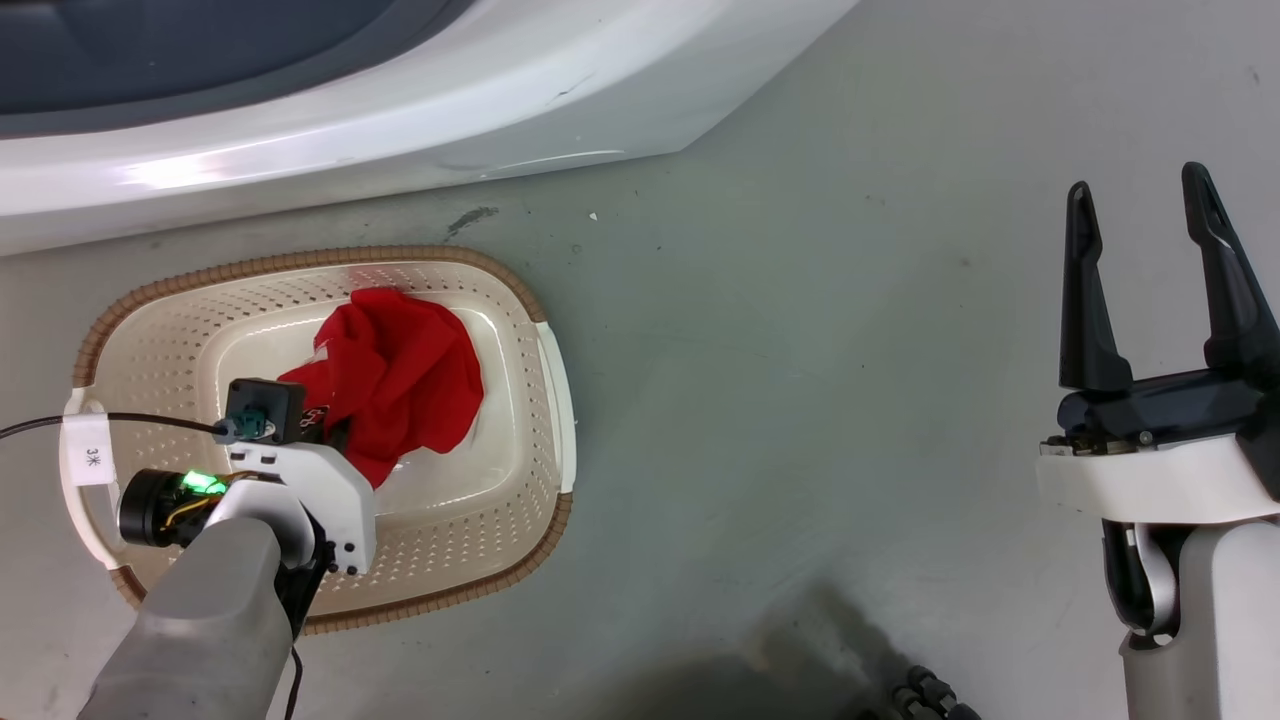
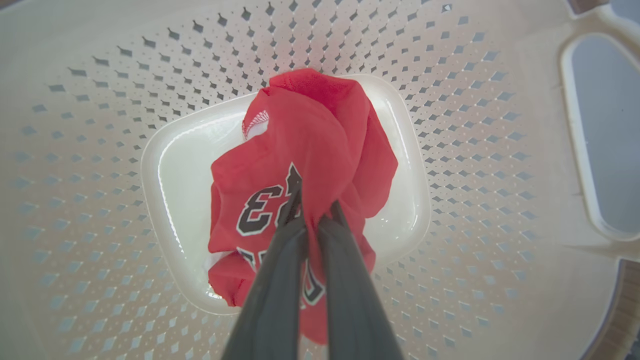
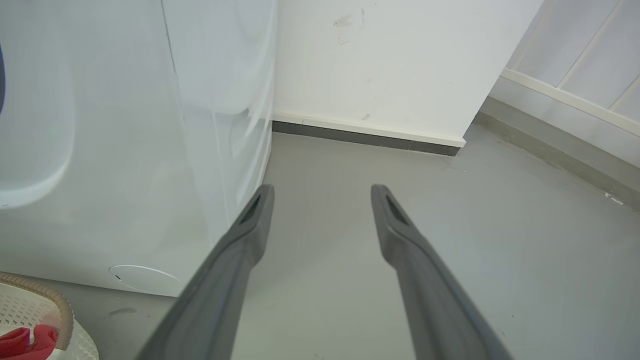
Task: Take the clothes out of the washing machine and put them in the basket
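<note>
— What is the left gripper (image 2: 315, 200) doing?
— It is pinched shut on a fold of the red garment (image 2: 320, 130). The cloth bunches round and beyond its fingertips, inside the basket (image 2: 150, 75). In the head view the wrist housing hides those tips.
— Any writing?
— A black, white-edged "3" just left of the fingers. The digit beside it is half behind a finger, and the letters nearer the wrist are too covered to read. A white tag (image 1: 92, 458) on the cable by the wrist reads "3米".
— And the right gripper (image 1: 1137, 185)?
— Its fingers are spread, with nothing between them, over bare floor (image 1: 800, 350). The washing machine (image 1: 400, 110) stands to its left, cut off by the frame's top edge.
</note>
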Robot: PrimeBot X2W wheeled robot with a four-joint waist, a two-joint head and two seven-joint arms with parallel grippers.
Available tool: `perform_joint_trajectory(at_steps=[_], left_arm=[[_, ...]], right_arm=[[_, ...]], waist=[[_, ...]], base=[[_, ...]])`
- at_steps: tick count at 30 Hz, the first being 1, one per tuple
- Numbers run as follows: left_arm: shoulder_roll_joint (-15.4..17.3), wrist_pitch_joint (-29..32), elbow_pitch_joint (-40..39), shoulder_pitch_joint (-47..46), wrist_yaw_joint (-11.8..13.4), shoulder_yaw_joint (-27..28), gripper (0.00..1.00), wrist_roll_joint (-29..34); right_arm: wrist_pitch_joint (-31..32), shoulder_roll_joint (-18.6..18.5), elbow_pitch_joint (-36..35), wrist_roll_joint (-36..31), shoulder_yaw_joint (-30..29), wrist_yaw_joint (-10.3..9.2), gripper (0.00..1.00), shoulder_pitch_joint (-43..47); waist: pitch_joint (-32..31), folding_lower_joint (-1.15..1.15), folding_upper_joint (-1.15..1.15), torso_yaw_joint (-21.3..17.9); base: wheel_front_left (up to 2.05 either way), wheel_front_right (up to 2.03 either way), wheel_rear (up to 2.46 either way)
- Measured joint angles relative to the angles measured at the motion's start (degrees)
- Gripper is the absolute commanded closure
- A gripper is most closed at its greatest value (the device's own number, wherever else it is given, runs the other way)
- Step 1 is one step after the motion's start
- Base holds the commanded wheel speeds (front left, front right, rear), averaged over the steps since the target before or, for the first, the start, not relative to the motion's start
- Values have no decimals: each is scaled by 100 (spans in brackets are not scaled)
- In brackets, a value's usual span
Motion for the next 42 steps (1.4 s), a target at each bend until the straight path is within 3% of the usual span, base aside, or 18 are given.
perform_joint_trajectory(at_steps=[1,2,3,10,19,26,35,42], left_arm=[[-8,0,-3,-10,-1,10,95,-8],[-16,0,-21,-14,-1,26,38,-8],[-33,-8,-24,-14,0,45,0,-7],[-81,-15,-328,195,46,226,0,48],[-112,-15,-1290,810,152,749,0,283],[-166,-15,-2484,1601,253,1484,0,721],[-512,-15,-4147,2750,286,2620,0,1474],[-761,-15,-4960,3016,207,3108,0,1786]], right_arm=[[0,0,10,-1,2,0,0,-1],[0,0,22,-8,-1,0,0,-2],[0,1,36,-11,0,0,0,-3],[0,1,170,-58,42,0,0,0],[0,2,353,-137,25,0,0,152],[0,2,469,-171,24,0,0,364],[0,2,584,-134,-36,0,0,630],[0,2,590,-57,-38,0,0,707]], waist=[[-14,0,0,5],[-35,0,0,12],[-66,0,0,21],[-456,0,0,99],[-1179,-1,0,255],[-1820,-1,0,454],[-2513,-2,0,684],[-2659,-3,0,732]], base=[[0,0,0],[0,0,0],[0,0,0],[0,0,0],[0,0,0],[0,0,0],[0,0,0],[0,0,0]])
